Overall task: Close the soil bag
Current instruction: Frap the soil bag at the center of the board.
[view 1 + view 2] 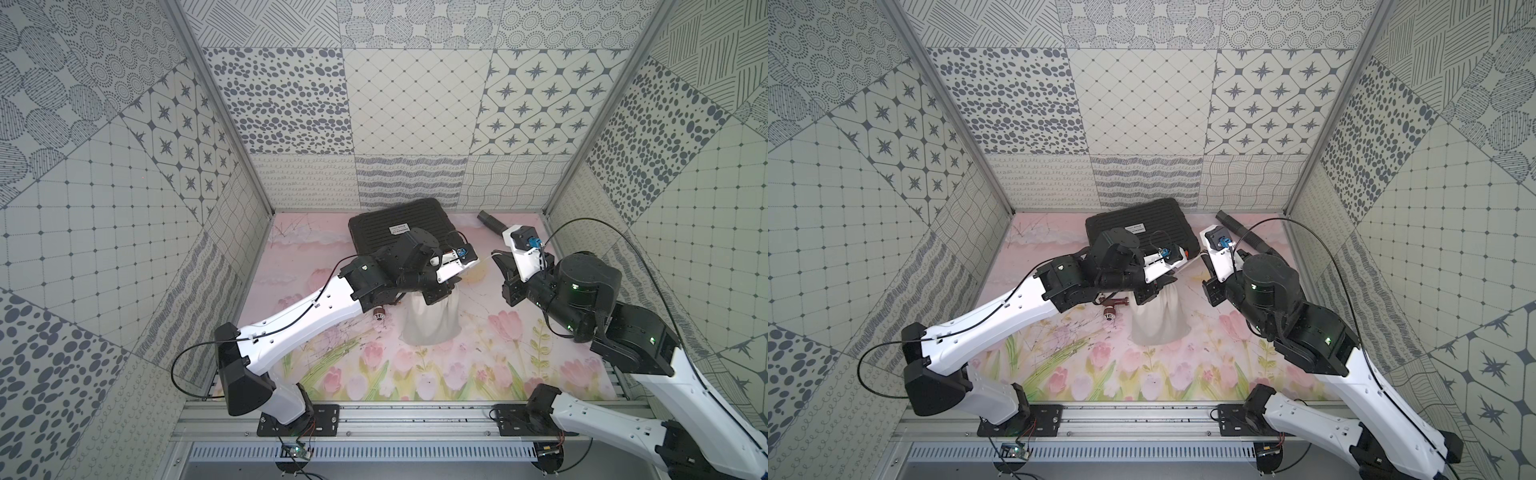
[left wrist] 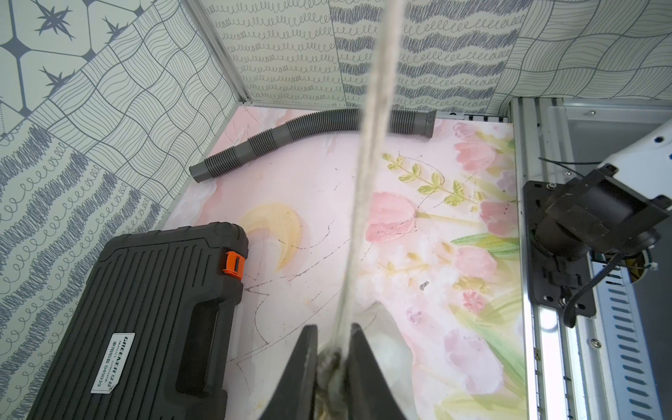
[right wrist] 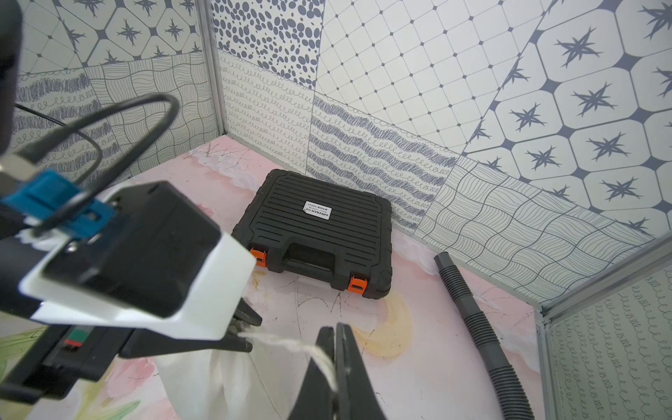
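Soil bag neck apparently inside left gripper

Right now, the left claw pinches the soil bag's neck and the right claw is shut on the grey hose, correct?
Not the hose. The right wrist view shows the right claw shut on the white cord; the grey hose lies apart, untouched. The left claw does pinch the neck of the soil bag.
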### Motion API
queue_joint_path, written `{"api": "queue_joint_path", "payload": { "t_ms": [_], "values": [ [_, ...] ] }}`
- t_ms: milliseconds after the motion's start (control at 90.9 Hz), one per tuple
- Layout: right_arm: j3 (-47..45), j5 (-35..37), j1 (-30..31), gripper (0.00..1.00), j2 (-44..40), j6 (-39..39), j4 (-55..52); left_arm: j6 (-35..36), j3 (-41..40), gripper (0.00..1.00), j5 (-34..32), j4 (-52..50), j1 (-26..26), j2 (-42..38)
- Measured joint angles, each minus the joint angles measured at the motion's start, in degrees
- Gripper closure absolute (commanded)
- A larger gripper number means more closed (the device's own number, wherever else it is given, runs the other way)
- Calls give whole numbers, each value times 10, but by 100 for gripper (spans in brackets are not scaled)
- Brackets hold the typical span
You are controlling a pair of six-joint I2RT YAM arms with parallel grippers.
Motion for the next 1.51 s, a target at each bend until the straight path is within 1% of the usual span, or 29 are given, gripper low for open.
{"api": "queue_joint_path", "payload": {
  "t_ms": [110,341,528,627,957,1023,1299,1508],
  "values": [
    [0,-1,-7,100,0,4,0,7,-2,100,0,6,0,0],
    [-1,-10,-31,100,0,27,0,10,-2,100,2,12,0,0],
    [-8,-36,-71,100,3,66,0,13,-2,100,2,11,0,0],
    [-8,-51,-81,100,7,81,0,17,-2,100,-1,9,0,0],
    [46,-102,-83,100,57,103,-6,23,5,85,-37,9,0,10],
    [54,-110,-83,100,62,106,-12,25,9,84,-48,9,0,15],
    [100,-120,-84,100,85,107,-35,34,17,85,-79,7,0,27],
    [105,-122,-84,100,88,107,-39,36,17,87,-87,12,0,30]
  ]
}}
